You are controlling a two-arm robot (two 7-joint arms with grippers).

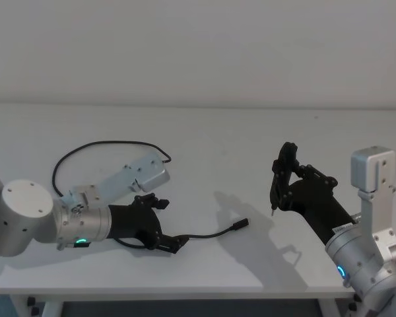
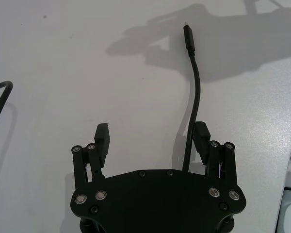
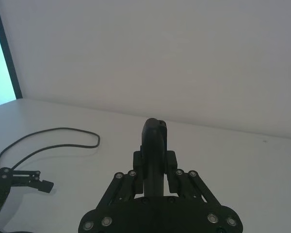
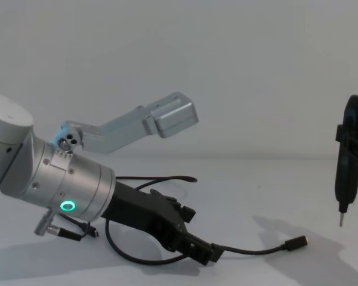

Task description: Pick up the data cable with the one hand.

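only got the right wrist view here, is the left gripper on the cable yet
Observer: Not yet. The left gripper is open, with the cable running between its fingers.
Operator: centred in there?
Observer: No, the cable runs close beside one finger and well away from the other.
Operator: and where's the plug
Observer: The plug lies on the table ahead of the left gripper, short of the raised right gripper and its tool.
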